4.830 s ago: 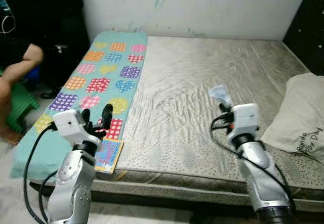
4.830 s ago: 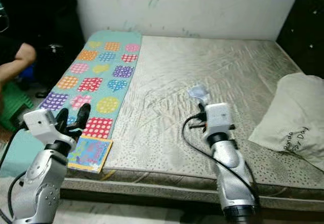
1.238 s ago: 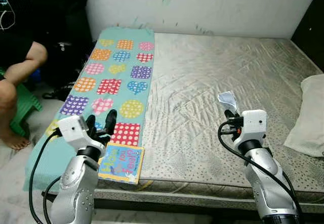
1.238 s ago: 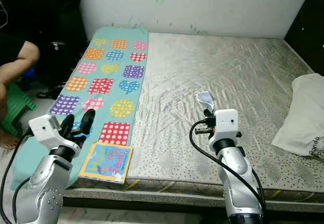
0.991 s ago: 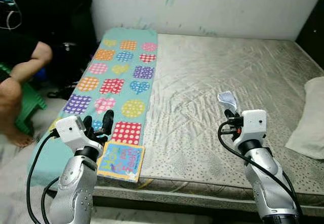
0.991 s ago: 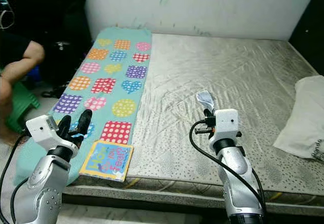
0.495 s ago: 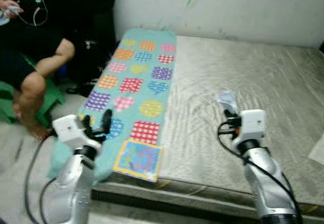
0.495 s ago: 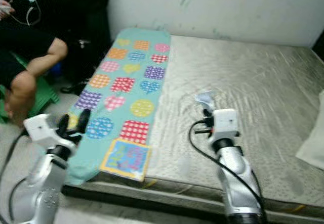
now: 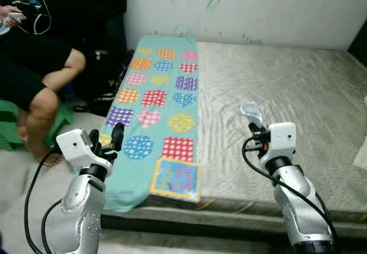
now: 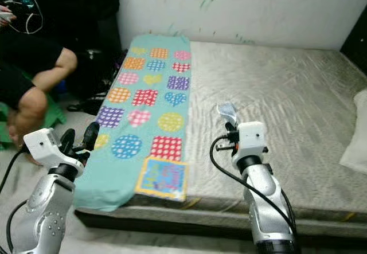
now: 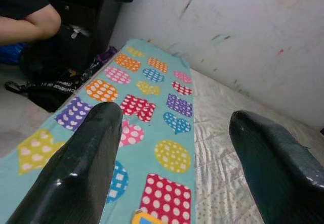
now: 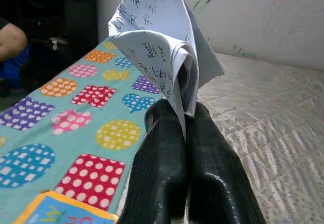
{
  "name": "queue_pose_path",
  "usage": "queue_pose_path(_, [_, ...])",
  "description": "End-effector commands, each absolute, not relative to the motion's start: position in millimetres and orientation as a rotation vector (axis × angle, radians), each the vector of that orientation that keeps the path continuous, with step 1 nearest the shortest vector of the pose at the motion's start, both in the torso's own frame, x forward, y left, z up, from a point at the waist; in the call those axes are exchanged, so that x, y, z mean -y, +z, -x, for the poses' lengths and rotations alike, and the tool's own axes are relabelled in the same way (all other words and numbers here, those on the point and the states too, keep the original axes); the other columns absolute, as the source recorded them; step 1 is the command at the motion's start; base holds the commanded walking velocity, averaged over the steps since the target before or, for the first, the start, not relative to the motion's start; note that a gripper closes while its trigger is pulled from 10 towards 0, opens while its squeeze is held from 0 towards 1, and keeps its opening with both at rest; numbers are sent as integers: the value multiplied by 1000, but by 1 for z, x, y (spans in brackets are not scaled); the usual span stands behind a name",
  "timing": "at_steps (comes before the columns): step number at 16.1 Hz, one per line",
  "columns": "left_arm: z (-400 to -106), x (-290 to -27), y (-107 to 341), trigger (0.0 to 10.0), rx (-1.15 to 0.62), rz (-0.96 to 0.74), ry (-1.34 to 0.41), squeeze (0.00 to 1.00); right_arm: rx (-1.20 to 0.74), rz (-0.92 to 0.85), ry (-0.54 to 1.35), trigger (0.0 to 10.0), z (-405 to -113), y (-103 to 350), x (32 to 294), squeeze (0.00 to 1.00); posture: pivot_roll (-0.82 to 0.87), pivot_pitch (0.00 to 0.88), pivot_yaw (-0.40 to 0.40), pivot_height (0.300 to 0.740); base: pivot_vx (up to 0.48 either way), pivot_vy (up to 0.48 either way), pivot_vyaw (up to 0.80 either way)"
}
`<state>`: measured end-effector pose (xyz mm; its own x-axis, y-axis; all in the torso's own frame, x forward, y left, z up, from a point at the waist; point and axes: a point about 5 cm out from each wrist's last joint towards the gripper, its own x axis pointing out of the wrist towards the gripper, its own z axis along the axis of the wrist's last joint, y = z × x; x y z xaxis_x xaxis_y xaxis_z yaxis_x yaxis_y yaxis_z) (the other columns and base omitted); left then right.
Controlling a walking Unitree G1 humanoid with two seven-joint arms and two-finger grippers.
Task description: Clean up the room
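My right gripper [image 9: 253,129] is shut on a folded sheet of white paper with handwriting [image 12: 162,42], held up over the grey mattress [image 9: 298,93]. The paper [image 9: 250,113] sticks up above the black fingers [image 12: 164,138]. My left gripper [image 9: 108,137] is open and holds nothing; it hovers off the mattress's left front corner, beside the teal mat's hanging edge. Its two fingers [image 11: 86,168] stand wide apart in the left wrist view. A colourful children's book [image 9: 176,178] lies at the mattress's front edge, between my two arms.
A teal mat with dotted colour shapes [image 9: 162,88] runs along the mattress's left side and droops over the front corner. A person sits at the far left, one knee [image 9: 43,102] raised, by a green stool [image 9: 11,113]. A white pillow [image 10: 356,131] lies at the right edge.
The camera has swung left, so the bed and book sit further right and the person shows more. Both arms have moved left too; the paper stays gripped.
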<state>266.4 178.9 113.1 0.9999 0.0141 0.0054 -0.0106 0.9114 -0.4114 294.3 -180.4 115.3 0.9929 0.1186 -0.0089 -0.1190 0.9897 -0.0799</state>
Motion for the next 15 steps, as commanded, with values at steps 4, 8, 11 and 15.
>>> queue_pose_path(4, [-268,-174,113,10000,0,426,7,0,-2,98,107,10000,-293,116,188,0,-48,0,-6,740,0,480,0])
queue_pose_path(8, [-268,-174,113,10000,-4,423,8,0,0,99,112,10000,-293,116,187,0,-48,0,-6,740,0,480,0])
queue_pose_path(11, [-268,-174,115,10000,14,422,12,0,0,96,116,10000,-293,116,187,0,-50,0,-6,740,0,160,0])
queue_pose_path(15, [-268,-175,115,10000,12,420,13,0,2,96,123,10000,-293,116,185,0,-52,0,-5,740,0,0,0])
